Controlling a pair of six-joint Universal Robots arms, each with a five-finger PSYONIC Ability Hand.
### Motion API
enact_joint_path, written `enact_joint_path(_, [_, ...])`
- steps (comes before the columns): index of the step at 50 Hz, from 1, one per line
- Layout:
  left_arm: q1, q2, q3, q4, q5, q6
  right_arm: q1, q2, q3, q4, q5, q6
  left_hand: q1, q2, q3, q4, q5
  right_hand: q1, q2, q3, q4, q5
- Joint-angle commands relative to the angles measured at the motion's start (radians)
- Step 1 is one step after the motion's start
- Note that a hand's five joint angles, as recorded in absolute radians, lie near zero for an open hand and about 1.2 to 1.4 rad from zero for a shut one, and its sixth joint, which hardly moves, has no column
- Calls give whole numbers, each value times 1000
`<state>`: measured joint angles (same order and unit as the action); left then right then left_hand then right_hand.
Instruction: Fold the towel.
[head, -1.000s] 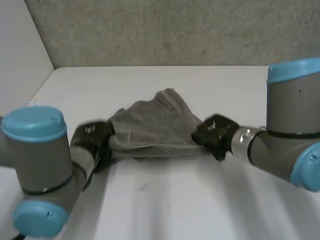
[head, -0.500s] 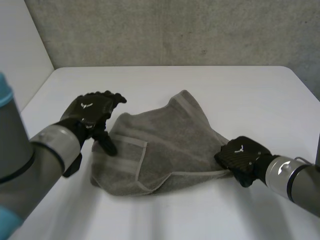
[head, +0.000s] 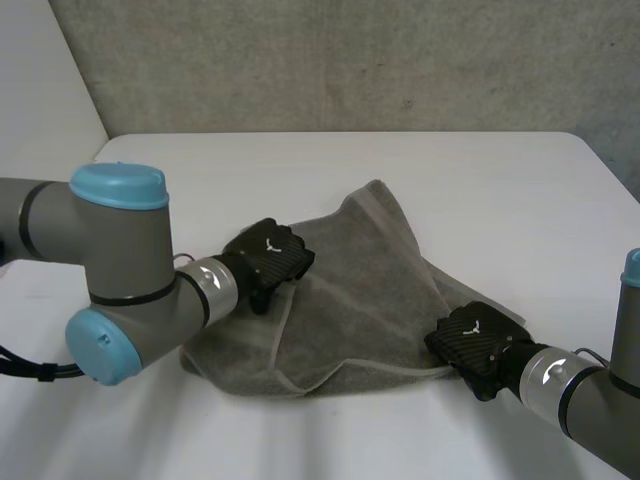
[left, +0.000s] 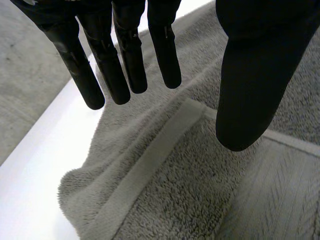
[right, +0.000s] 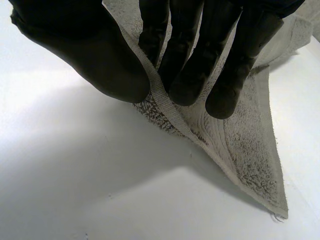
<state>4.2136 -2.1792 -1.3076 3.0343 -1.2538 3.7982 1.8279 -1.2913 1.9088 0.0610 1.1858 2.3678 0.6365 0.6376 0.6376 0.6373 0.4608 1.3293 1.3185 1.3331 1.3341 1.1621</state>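
Where the table stops at the far side: a grey speckled wall (head: 350, 60) runs across the scene.
Table: a white top (head: 480, 190) carries the towel and both arms.
Arms: the left arm (head: 120, 270) reaches in from the near left and the right arm (head: 590, 390) from the near right, both with grey joints and light-blue caps.
Towel: the grey towel (head: 360, 290) lies rumpled in the middle of the table, bunched to a peak at its far side and spread wider toward the near side. A flap is folded over on its left part, and a flat woven band (left: 150, 160) runs along that flap's edge.
Left hand: the left hand (head: 268, 258) sits over the left part of the towel, at the folded flap. Its fingers (left: 125, 55) are straight and close together, with the thumb set well apart from them. They grip nothing. Whether the tips touch the cloth I cannot tell.
Right hand: the right hand (head: 475, 345) is at the towel's near right edge. Its fingers (right: 190, 60) and thumb close on the hem and pinch it between them. Beyond the fingertips the towel's corner (right: 275, 205) lies flat on the table.
Markings: a small white emblem (head: 270, 243) sits on the back of each hand, too small to read.
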Motion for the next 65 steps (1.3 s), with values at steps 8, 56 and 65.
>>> enact_joint_path(8, [0,-74,10,4,-9,20,-2,1,7,-4,0,-1,64,63,63,63,66,67,78,63,62,60])
enact_joint_path(56, [69,723,27,-2,-312,-239,-58,-390,-789,399,-2,185,760,759,759,759,761,67,78,63,62,60])
enact_joint_path(65, [144,743,4,-26,-342,-374,-82,-191,-1068,667,0,159,760,759,759,759,761,67,78,63,62,60])
